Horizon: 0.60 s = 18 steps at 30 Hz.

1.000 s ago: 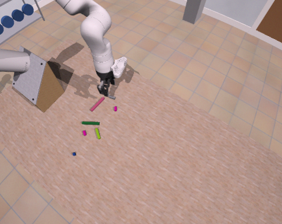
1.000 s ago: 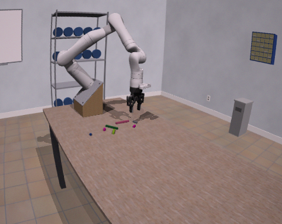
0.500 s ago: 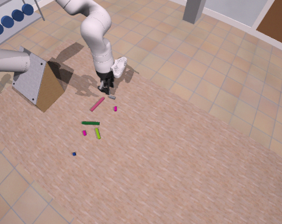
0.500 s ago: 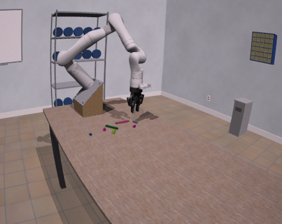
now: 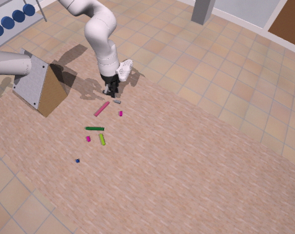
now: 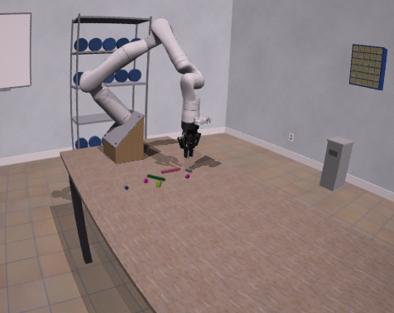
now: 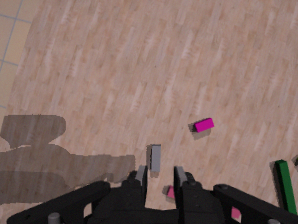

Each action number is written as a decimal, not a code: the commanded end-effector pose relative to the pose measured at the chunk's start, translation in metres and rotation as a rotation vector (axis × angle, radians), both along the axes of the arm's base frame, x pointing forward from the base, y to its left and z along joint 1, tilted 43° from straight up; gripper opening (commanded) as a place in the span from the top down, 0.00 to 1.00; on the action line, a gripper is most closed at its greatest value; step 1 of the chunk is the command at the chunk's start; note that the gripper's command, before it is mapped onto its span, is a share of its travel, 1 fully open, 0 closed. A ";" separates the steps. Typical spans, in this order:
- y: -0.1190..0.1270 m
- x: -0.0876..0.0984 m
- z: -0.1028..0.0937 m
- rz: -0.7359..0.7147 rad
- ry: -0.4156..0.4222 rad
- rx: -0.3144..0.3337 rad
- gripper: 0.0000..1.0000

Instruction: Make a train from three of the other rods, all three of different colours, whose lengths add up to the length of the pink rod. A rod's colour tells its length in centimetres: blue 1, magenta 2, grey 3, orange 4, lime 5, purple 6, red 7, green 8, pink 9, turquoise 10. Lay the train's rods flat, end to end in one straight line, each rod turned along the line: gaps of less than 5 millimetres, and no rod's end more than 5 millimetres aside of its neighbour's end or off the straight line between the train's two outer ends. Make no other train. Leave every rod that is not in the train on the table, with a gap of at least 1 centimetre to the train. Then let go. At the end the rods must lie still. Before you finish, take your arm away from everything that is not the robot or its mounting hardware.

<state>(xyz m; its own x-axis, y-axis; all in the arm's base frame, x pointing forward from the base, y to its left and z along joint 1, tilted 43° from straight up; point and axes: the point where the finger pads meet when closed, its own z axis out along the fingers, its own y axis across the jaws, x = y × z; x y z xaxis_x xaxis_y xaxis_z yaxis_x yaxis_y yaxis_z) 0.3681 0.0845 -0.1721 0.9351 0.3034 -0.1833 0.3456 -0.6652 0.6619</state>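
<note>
My gripper [image 5: 110, 91] [image 6: 188, 155] [image 7: 160, 176] hangs a little above the table with its fingers narrowed to a small gap and nothing between them. A short grey rod [image 5: 116, 101] [image 6: 189, 170] [image 7: 155, 158] lies flat on the table just ahead of the fingertips. The pink rod [image 5: 101, 109] [image 6: 170, 170] [image 7: 170, 192] lies beside it, mostly hidden under the gripper in the wrist view. One magenta rod [image 5: 120, 113] [image 6: 187, 175] [image 7: 203, 124] lies to the right. The green rod [image 5: 95, 128] [image 6: 156, 177] [image 7: 285, 185], the lime rod [image 5: 101, 139] [image 6: 158, 184], a second magenta rod [image 5: 88, 138] [image 6: 146, 180] and the blue cube [image 5: 77, 160] [image 6: 126, 187] lie nearer the front.
The arm's wedge-shaped base [image 5: 41, 90] [image 6: 125, 145] stands at the table's back left. A metal shelf [image 6: 108, 83] with blue cylinders stands behind the table. The table's left edge [image 6: 71, 174] runs well away from the blue cube.
</note>
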 end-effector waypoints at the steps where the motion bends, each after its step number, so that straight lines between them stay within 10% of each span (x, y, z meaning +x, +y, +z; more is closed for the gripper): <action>1: 0.001 -0.002 -0.005 -0.014 -0.005 0.007 0.76; 18: -0.010 0.000 -0.018 -0.014 -0.005 0.007 0.76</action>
